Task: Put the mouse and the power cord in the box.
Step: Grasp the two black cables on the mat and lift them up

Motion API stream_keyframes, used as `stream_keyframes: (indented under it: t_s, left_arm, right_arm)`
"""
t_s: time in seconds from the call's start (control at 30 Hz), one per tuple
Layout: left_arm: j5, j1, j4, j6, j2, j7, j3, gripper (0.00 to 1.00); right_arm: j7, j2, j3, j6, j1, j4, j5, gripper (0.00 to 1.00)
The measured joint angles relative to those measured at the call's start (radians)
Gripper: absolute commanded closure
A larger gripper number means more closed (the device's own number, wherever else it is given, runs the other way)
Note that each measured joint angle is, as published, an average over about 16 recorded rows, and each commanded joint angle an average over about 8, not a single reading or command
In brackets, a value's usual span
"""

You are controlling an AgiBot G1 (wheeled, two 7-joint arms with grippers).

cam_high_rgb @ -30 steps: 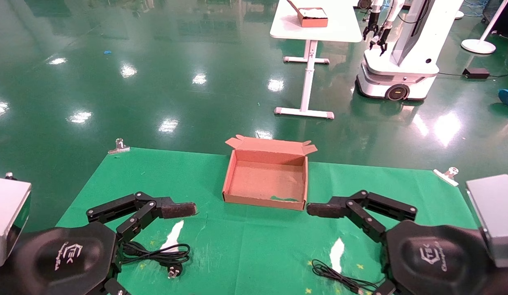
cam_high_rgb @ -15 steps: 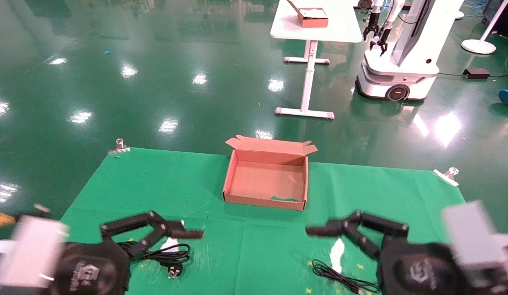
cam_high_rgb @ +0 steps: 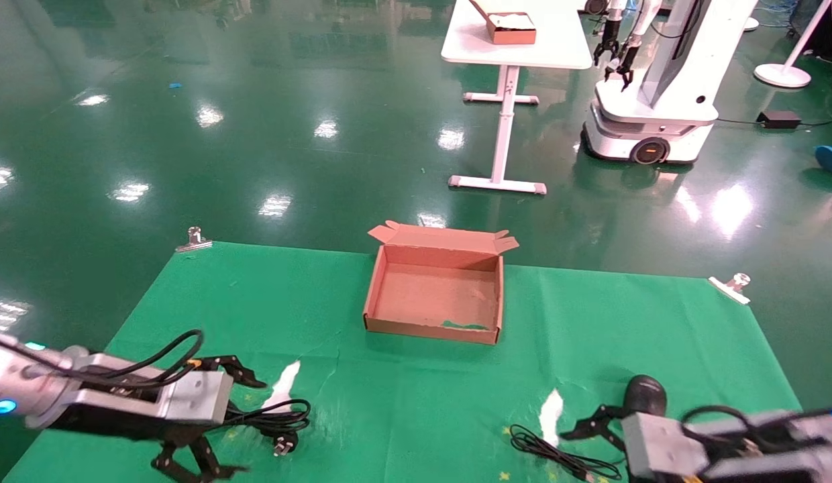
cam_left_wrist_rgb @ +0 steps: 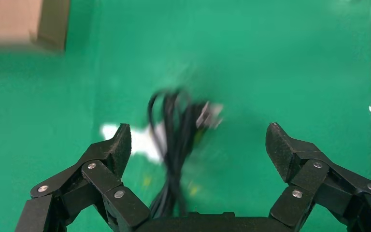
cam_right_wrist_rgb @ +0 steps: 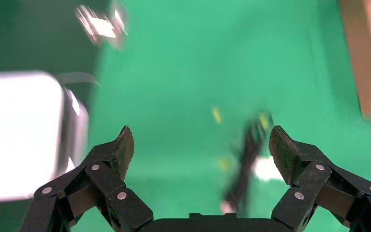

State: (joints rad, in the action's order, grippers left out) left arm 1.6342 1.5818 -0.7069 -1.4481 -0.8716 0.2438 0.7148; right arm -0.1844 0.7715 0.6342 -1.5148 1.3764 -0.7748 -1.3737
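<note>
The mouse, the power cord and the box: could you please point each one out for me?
mouse (cam_high_rgb: 645,392): head view, on its rounded black back.
power cord (cam_high_rgb: 276,417): head view, on the looped bundle of cable.
box (cam_high_rgb: 429,328): head view, on its near cardboard wall.

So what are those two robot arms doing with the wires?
They're tidying up. The left tool is open over the power cord, and the right tool is open near the mouse and its thin cable. Neither tool holds anything yet. Both things lie on the green cloth, and the box in the middle has neither in it.
</note>
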Motion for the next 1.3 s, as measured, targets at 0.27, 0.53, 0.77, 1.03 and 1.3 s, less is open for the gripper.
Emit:
stream_keyframes:
  t_s: [0.27, 0.53, 0.77, 1.03, 1.3]
  left_arm:
    - [0.137, 0.062, 0.278, 0.145, -0.127, 0.154, 0.059, 0.00]
    - [0.172, 0.083, 0.459, 0.240, -0.199, 0.268, 0.074, 0.00]
    - [0.166, 0.095, 0.550, 0.274, -0.226, 0.341, 0.069, 0.23]
    - [0.155, 0.108, 0.600, 0.276, -0.236, 0.386, 0.062, 1.00]
    - [0.153, 0.112, 0.608, 0.271, -0.237, 0.395, 0.061, 1.00]
  right_arm:
    - [-0.166, 0.135, 0.082, 0.101, 0.107, 0.268, -0.178, 0.00]
    - [-0.284, 0.236, 0.113, 0.173, 0.167, 0.453, -0.243, 0.00]
    - [-0.360, 0.288, 0.120, 0.208, 0.197, 0.562, -0.257, 0.51]
    - [-0.406, 0.317, 0.120, 0.229, 0.214, 0.630, -0.260, 1.00]
    - [-0.414, 0.322, 0.120, 0.232, 0.217, 0.643, -0.260, 1.00]
